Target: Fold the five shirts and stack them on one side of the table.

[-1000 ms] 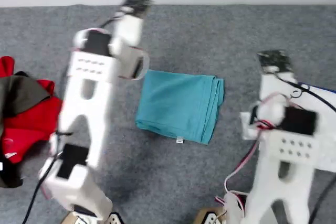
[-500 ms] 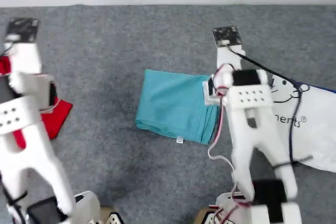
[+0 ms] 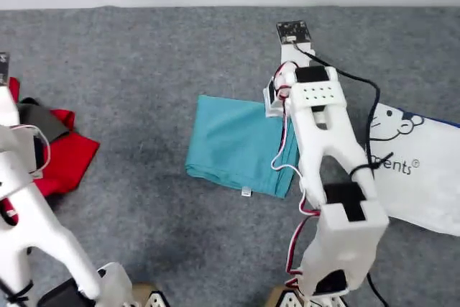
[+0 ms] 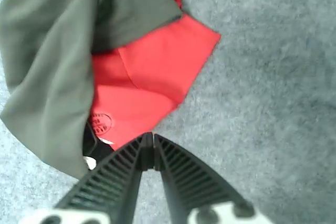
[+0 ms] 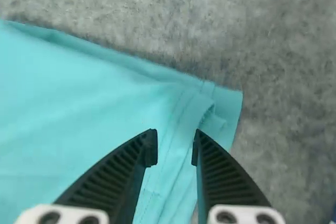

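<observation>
Right wrist view: right gripper [image 5: 172, 148] fingers stood slightly apart over edge of folded teal shirt [image 5: 79, 103], centre of table [image 3: 144, 55]. Left gripper [image 4: 153, 150] fingers were together over red shirt [image 4: 147, 72], w/ dark grey shirt [image 4: 47, 77] heaped on it, at left side.

The surface [image 3: 144, 70] is covered in grey, carpet-like material. A folded teal shirt [image 3: 233, 145] lies flat at frame centre. At the left edge lies a crumpled red shirt [image 3: 68, 159], with a dark grey shirt [image 3: 42, 121] partly over it. A white shirt [image 3: 413, 177] with printing lies at the right edge.
</observation>
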Robot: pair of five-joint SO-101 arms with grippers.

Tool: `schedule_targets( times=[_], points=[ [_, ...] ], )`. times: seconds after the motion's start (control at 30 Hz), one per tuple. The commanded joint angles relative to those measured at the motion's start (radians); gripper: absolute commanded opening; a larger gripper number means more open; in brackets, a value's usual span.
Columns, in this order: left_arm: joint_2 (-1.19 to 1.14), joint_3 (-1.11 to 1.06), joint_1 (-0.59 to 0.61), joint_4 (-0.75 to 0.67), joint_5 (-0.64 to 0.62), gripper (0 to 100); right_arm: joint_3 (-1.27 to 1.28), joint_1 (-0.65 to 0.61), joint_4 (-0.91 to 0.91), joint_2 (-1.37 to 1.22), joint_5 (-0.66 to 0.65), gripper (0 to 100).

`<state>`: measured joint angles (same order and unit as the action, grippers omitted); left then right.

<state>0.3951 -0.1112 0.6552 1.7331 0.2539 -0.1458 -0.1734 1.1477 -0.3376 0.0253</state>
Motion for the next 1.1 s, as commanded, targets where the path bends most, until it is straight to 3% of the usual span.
schedule_targets(
  times=[0.0,0.33,0.6,0.8,1.07],
  points=[
    [0.034,-0.028,0.006,-0.011,0.009,0,-0.100,0.016,-0.008,-0.002,0.005,12.6],
    [0.034,-0.082,0.003,-0.081,0.009,0,-0.115,0.079,-0.008,-0.036,0.003,12.6],
    [0.034,-0.082,0.002,-0.087,0.009,0,-0.118,0.056,-0.016,-0.117,0.006,12.5],
    [0.032,-0.082,0.002,-0.087,0.009,0,-0.124,0.047,-0.018,-0.124,0.003,1.3],
    [0.032,-0.082,0.002,-0.087,0.009,0,-0.160,0.071,-0.008,-0.122,-0.054,1.0]
  ],
)
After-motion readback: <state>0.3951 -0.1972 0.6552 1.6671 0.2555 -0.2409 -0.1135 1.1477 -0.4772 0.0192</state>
